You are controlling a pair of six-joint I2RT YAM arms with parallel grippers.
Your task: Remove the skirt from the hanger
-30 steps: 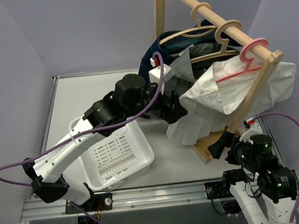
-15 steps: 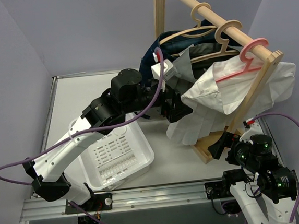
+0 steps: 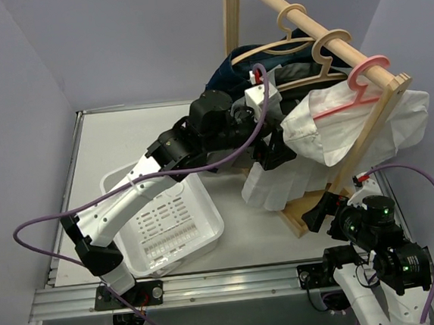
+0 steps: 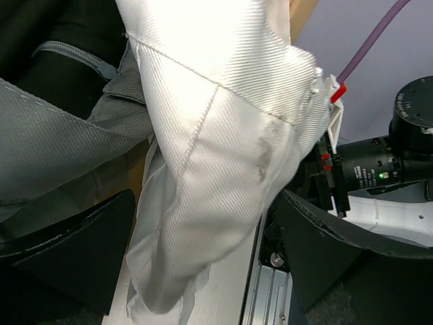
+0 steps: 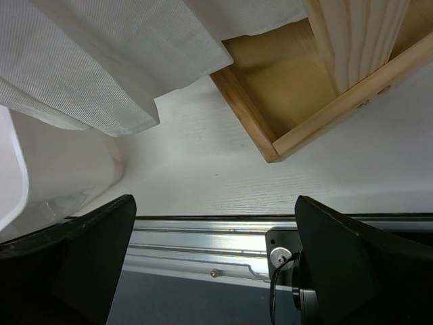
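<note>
A white skirt (image 3: 328, 134) hangs from a pink hanger (image 3: 355, 89) at the near end of a wooden rail (image 3: 303, 19). My left gripper (image 3: 275, 154) is open and pushed in at the skirt's left lower edge. In the left wrist view the white skirt (image 4: 223, 156) hangs down between the spread black fingers (image 4: 74, 250), and I cannot tell whether they touch it. A grey garment (image 4: 54, 128) lies to its left. My right gripper (image 3: 318, 211) is open and empty, low by the rack's foot, looking at the table's front rail (image 5: 203, 254).
A white slotted basket (image 3: 169, 220) stands on the table left of the rack. Two wooden hangers (image 3: 321, 51) behind the pink one carry grey and dark blue clothes (image 3: 231, 66). The rack's wooden base frame (image 5: 304, 101) sits just ahead of my right gripper.
My left arm has swung right and forward toward the rack. Its gripper has moved from left of the white skirt to against its lower edge. The right arm has not moved.
</note>
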